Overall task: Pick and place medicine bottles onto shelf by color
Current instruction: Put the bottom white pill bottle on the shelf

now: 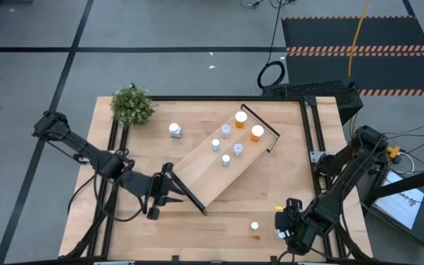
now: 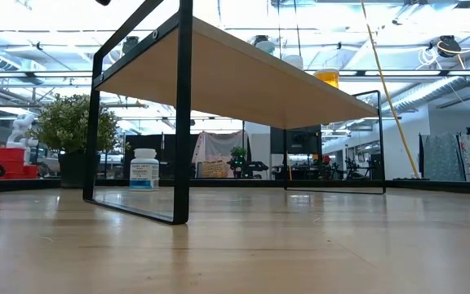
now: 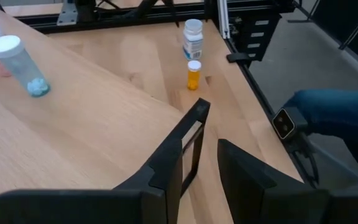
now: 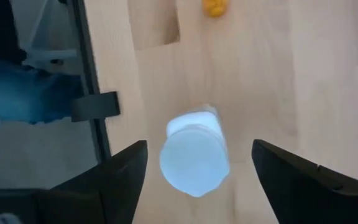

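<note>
From above, my left gripper (image 1: 155,207) sits at the near-left corner of the shelf (image 1: 197,173), and my wrist camera shows its two fingers (image 3: 173,165) straddling the black bracket (image 3: 194,124) with a narrow gap; whether they actually pinch the metal I cannot tell. Beyond them on the table stand a white bottle (image 3: 192,38) and a small orange bottle (image 3: 194,74), close together. A pale blue bottle (image 3: 17,62) stands on the shelf board, and another at the picture's edge is cut off.

The shelf lies diagonally across the table. On its far half stand three small pale blue bottles (image 1: 226,131) and a white-capped one (image 1: 226,159), with two orange bottles (image 1: 257,133) by the far bracket. A larger white bottle (image 1: 175,131) stands on the table beside the shelf, near the green plant (image 1: 132,105). From table height most bottles are hidden by the board; only tops show.

My right gripper (image 1: 284,221) is over the near-right table, fingers (image 4: 114,174) spread wide on either side of a white-capped bottle (image 4: 194,155), clear of it. An orange bottle (image 4: 215,6) beyond it is cut off. From above, my arm hides part of that corner.
</note>
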Robot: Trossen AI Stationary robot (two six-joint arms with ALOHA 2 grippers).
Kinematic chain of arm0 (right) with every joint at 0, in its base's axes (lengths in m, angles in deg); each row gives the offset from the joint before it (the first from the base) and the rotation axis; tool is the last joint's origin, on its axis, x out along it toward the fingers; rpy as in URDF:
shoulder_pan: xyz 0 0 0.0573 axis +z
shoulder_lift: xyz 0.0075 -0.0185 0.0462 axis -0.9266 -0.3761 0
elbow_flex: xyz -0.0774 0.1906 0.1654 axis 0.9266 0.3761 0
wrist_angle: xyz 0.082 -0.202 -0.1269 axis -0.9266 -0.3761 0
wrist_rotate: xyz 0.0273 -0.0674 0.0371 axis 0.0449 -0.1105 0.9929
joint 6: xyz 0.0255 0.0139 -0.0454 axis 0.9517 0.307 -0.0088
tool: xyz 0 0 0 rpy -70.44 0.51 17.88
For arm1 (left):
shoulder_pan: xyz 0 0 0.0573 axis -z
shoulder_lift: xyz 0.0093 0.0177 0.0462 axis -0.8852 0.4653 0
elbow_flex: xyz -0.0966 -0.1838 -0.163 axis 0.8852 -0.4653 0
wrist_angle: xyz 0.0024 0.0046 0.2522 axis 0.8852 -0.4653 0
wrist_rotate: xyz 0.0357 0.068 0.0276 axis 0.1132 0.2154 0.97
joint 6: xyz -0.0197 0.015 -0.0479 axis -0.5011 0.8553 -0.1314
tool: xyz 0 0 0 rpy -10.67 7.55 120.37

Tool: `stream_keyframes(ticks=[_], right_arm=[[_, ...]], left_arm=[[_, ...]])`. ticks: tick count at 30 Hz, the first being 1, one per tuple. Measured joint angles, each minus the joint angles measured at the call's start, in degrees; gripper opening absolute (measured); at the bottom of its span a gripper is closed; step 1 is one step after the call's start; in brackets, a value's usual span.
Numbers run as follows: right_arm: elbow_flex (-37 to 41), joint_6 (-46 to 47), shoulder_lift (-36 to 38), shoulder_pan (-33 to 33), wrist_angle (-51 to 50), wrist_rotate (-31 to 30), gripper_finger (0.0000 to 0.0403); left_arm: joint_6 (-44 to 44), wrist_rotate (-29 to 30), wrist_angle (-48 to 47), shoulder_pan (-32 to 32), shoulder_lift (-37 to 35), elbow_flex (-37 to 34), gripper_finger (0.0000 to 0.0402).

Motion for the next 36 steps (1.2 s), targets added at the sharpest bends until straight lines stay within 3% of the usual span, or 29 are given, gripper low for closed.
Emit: stream_keyframes(ticks=[13, 26, 36], right_arm=[[7.82, 2.27, 0.00, -0.11, 12.23, 1.97, 0.0274], [8.33, 5.19, 0.02, -0.46, 13.29, 3.39, 0.0181], [8.33, 11.40, 2.30, -1.92, 16.55, 3.35, 0.0187]], left_arm=[[0.00, 2.68, 0.11, 0.28, 0.00, 0.00, 0.0102], [0.38, 2.75, 0.85, 0.28, -0.02, 0.00, 0.0102], [0.78, 3.06, 3.30, 0.28, -0.04, 0.00, 0.0102]])
